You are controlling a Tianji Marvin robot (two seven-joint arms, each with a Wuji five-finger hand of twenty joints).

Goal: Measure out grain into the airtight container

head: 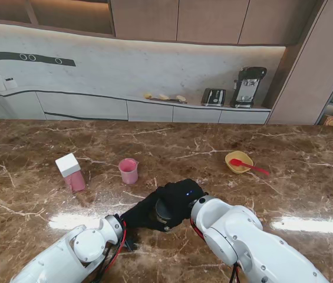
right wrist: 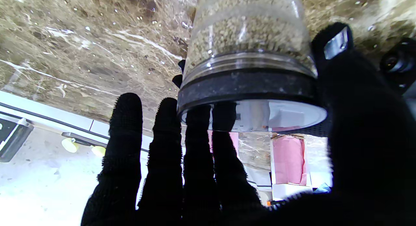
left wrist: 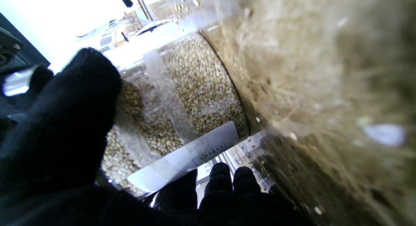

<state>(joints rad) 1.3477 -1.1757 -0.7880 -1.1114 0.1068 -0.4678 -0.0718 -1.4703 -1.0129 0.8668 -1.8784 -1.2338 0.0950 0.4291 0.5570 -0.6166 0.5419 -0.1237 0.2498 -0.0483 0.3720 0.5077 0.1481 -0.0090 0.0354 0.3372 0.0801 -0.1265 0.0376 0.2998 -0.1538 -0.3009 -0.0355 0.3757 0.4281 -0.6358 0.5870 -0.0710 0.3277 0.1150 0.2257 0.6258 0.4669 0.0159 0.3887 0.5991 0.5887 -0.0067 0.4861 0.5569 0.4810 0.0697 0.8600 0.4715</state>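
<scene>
Both gloved hands meet at the near middle of the table (head: pixel 30 206), around a clear jar (left wrist: pixel 195 89) full of pale grain (right wrist: pixel 247 34). The left hand (head: pixel 138 215) is wrapped round the jar's body, thumb on one side and fingertips (left wrist: pixel 221 177) curling in from the other, so it is holding the jar. The right hand (head: pixel 175 197) lies against the jar's dark-banded lid (right wrist: pixel 247 86); its thumb sits by the band while its fingers (right wrist: pixel 169 161) are stretched long past the rim, and I cannot tell whether that counts as a grip. From the stand's view the jar is all but buried under the gloves. If the right hand is about to twist the lid, I would worry about the jar turning in the left hand's smooth grip or tipping, and a full jar tipped with the lid loose would scatter grain across the marble. Farther off on the left stand a pink box (head: pixel 71 172) with a white top and a pink cup (head: pixel 128 171); a yellow bowl (head: pixel 238 161) with a red spoon (head: pixel 249 167) sits well apart on the right. What the cup or bowl holds is too small to make out, and I cannot say whether the lid is seated or loosened.
</scene>
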